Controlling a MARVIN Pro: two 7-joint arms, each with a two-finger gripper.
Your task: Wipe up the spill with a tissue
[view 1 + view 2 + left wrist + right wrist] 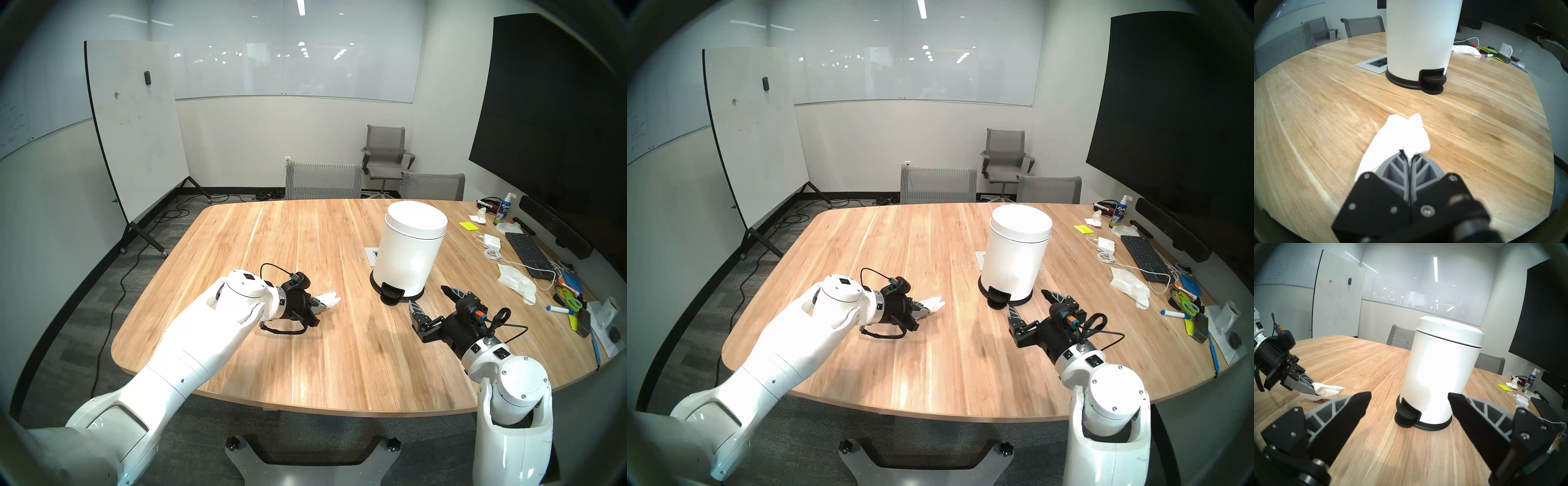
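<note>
Listing from the left: left gripper (324,303), closed on a crumpled white tissue (330,298), angled down with the wad low over the wooden surface (305,366); whether the paper touches the wood cannot be told from the head views.

Spill: a small dark patch (1321,400) under the tissue's lower edge in the right wrist view may be it or only shadow; no blot shows clearly in any other view, so its place is judged to be under or just beside the wad.

Risks, judged:
- Grip sits on one corner of the tissue; a hard drag could tear the paper or pull it free.
- Held this low and slanted, the fingertips rather than the paper may scrape the wood.
- A light pass could smear liquid into a streak instead of lifting it.

Centre-right: white pedal bin (410,254), lid down, pedal facing the robot, well apart from the tissue; a long stroke to the right would meet it. A power outlet plate (1373,64) lies flush just behind the bin.

Right: right gripper (429,302), jaws spread wide and empty, near the bin's pedal.

Far right edge: loose tissues (515,281), keyboard (526,251), charger (492,241), spray bottle (504,208), scissors (570,298), markers; none obstruct.
</note>
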